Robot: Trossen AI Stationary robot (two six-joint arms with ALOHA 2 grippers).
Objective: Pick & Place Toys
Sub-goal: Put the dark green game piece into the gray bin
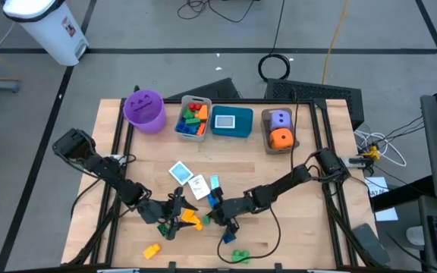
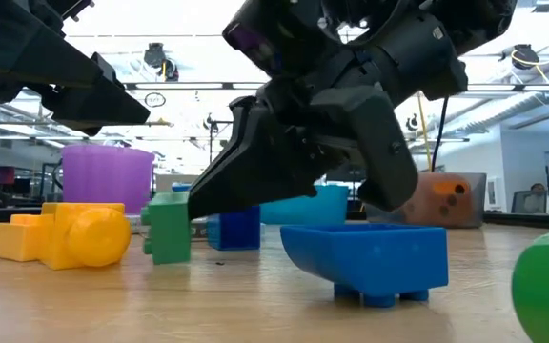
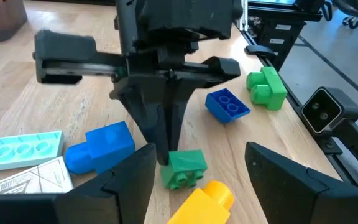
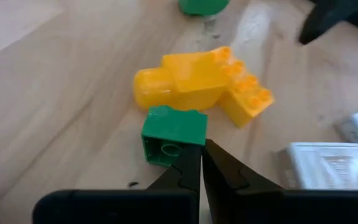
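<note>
1. Resting on the worktop (image 1: 294, 227), a green brick (image 4: 173, 134) is held by its edge in the right claw (image 4: 201, 163), fingers together.
2. Left claw (image 3: 194, 186) spreads apart just beside that brick, near a yellow brick (image 4: 197, 81).

Purple plastic bucket (image 1: 144, 111), grey bin (image 1: 193, 118), teal bin (image 1: 231, 122) and brown bin (image 1: 279, 130) along the wooden table's (image 1: 309, 227) far edge (dice in the last), small plastic bricks (image 1: 190, 220) and flat white cards (image 1: 198, 185) scattered toward the near edge.

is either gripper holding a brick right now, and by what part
Yes. The right gripper is shut with its tips gripping the green brick's edge; the left gripper is open and empty.
</note>
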